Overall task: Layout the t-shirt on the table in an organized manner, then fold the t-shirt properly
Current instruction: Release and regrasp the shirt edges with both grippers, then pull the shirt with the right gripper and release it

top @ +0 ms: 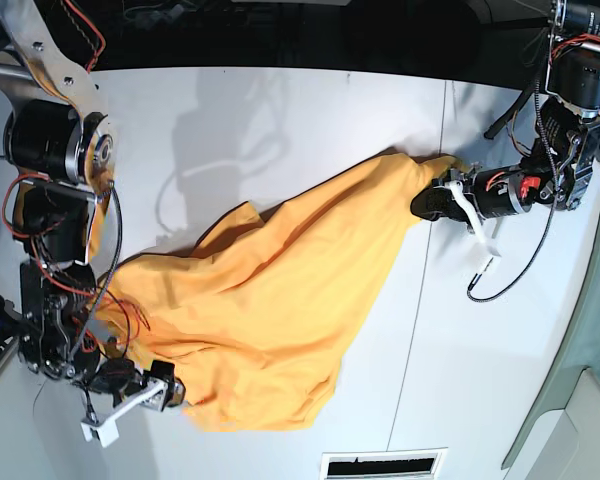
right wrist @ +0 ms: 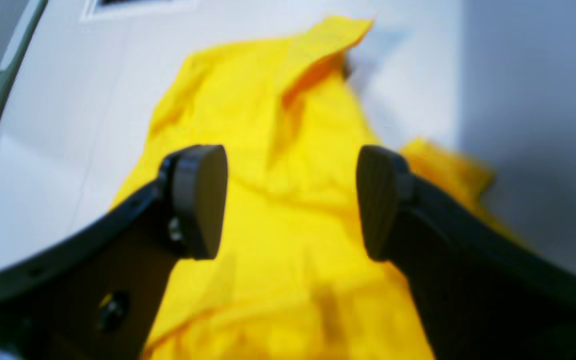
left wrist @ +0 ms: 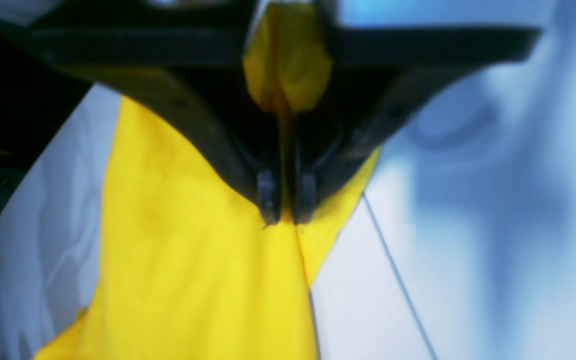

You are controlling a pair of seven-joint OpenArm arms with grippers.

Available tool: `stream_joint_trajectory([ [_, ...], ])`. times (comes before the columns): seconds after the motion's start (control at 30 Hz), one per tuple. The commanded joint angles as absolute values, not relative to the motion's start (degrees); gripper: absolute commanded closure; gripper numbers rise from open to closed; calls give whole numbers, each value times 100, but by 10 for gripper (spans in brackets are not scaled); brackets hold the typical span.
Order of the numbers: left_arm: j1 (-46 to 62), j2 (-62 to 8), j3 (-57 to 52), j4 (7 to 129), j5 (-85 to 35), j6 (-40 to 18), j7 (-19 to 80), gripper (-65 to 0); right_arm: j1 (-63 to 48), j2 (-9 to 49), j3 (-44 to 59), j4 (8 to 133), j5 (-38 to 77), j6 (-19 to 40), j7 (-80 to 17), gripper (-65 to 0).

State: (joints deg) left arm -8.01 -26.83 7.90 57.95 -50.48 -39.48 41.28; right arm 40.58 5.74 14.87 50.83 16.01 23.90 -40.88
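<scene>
Table (top: 280, 110): wide white top filling most of the base view, with a thin dark seam line (top: 420, 300) running across it under and beyond the cloth; a dark edge runs along its far side.
T-shirt (top: 280, 300): orange-yellow, spread in a long rumpled diagonal over the middle of the table, broad and bunched at the lower left of the base view, narrowing to a pulled point at the upper right. It lies mostly on the tabletop, creased and uneven, one folded flap standing up in the right wrist view (right wrist: 318, 55).
Left arm: reaches in from the right edge of the base view, wrist level with the narrow end of the shirt.
Left gripper (left wrist: 286, 210): fingers pinched together on a fold of the t-shirt, yellow cloth squeezed between the two pads and bulging out behind them; in the base view it sits at the shirt's tapered end (top: 442, 196).
Right arm: comes down the left side of the base view, red wires along it.
Right gripper (right wrist: 292, 200): pads well apart, nothing between them, poised over the bunched wide end of the shirt; in the base view it is at the cloth's lower left edge (top: 150, 392).
</scene>
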Motion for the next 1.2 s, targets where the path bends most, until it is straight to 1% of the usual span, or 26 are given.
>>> stream_joint_trajectory([
  [0.0,-958,-2834,757,5857,-5238,-4000,4077,-135,4069,624,1490,5415,1861,2425,-4099,-400],
  [0.1,-1140,-2993,757,5857,-5527,-4000,4077,-229,3299,652,1490,6276,2088,2425,-4246,-399],
  [0.17,-1306,-3072,753,5857,-5642,-4000,4073,-271,2792,650,1520,6914,2108,2421,-4222,-399],
  [0.27,-1577,-3068,749,5857,-5653,-4000,4073,-289,2104,650,1584,7745,2163,2421,-4222,-399],
  [0.33,-1708,-3011,749,5857,-5559,-4000,4032,-290,1745,650,1621,7979,2051,2368,-4200,-399],
  [0.37,-1745,-2982,749,5857,-5430,-4000,3935,-302,1610,650,1636,7975,1951,2265,-4147,-399],
  [0.43,-1765,-2923,749,5854,-5061,-4000,3605,-360,1321,650,1651,7924,1769,1953,-3844,-399],
  [0.47,-1765,-2880,749,5854,-4851,-4000,3433,-374,1201,650,1653,7881,1673,1776,-3638,-399],
  [0.57,-1791,-2657,749,5854,-4278,-4000,3127,-376,1111,652,1653,7594,1389,1420,-3216,-399],
  [0.77,-1804,-2014,757,5789,-3507,-3767,3020,-376,1564,648,1649,6368,1332,1402,-2755,-399],
  [0.9,-1806,-1839,878,5599,-3483,-3769,2974,-376,1994,639,1649,5721,1623,1649,-2679,-398],
  [0.93,-1806,-1820,919,5566,-3481,-3769,2928,-375,2080,628,1649,5660,1653,1682,-2676,-390],
  [0.97,-1806,-1798,958,5542,-3474,-3769,2882,-365,2147,607,1649,5640,1649,1693,-2679,-349],
  [1.0,-1806,-1776,996,5535,-3439,-3769,2845,-322,2196,598,1649,5647,1645,1693,-2676,-285],
  [1.03,-1806,-1754,1031,5537,-3374,-3769,2840,-249,2237,600,1649,5647,1638,1695,-2676,-205],
  [1.1,-1809,-1706,1048,5537,-3188,-3769,2801,-61,2311,600,1649,5658,1601,1815,-2679,-37],
  [1.13,-1809,-1699,1048,5537,-3173,-3771,2803,0,2333,600,1649,5666,1516,1911,-2679,0],
  [1.17,-1809,-1706,1048,5537,-3173,-3771,2812,0,2333,602,1649,5710,1396,2034,-2696,0],
])
